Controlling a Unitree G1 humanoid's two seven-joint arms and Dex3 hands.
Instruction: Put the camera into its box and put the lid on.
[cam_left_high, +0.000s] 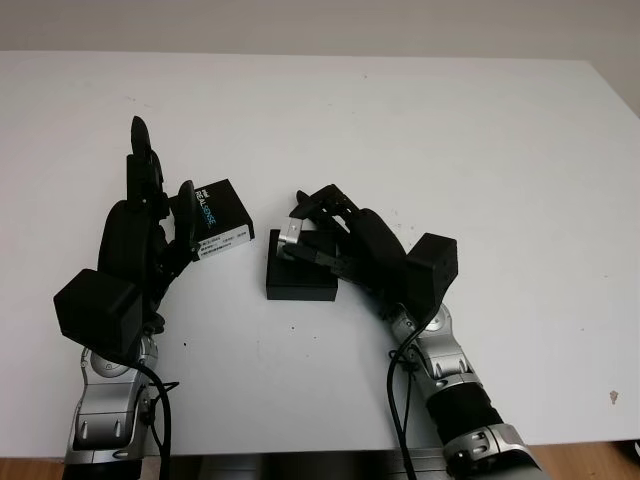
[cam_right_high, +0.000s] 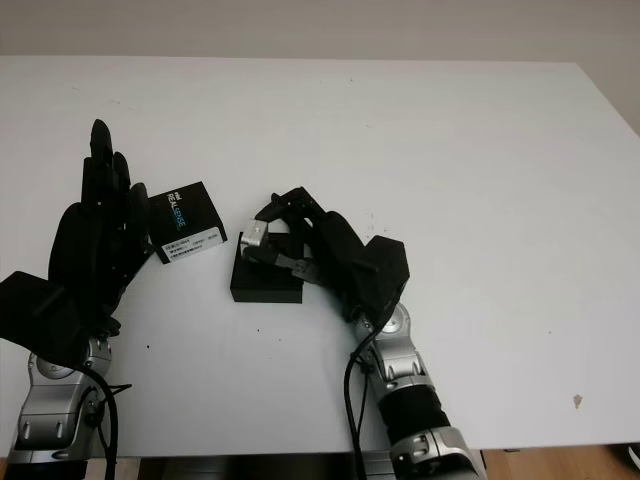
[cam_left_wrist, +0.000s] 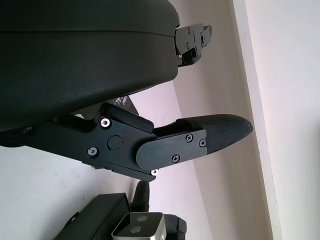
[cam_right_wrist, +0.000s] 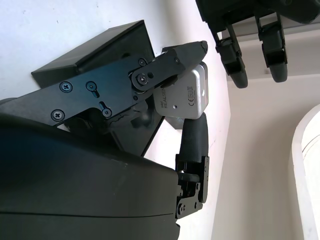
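Observation:
My right hand is shut on the small silver camera and holds it just above the far edge of the open black box base, near the table's middle. The right wrist view shows the camera pinched between black fingers, its labelled back showing, over the box. The black lid, with a white label and blue lettering, lies flat to the left of the box. My left hand is open right beside the lid's left edge, holding nothing.
The white table stretches wide behind and to the right of the hands. Its front edge runs just below both forearms. A light wall rises past the table's far edge.

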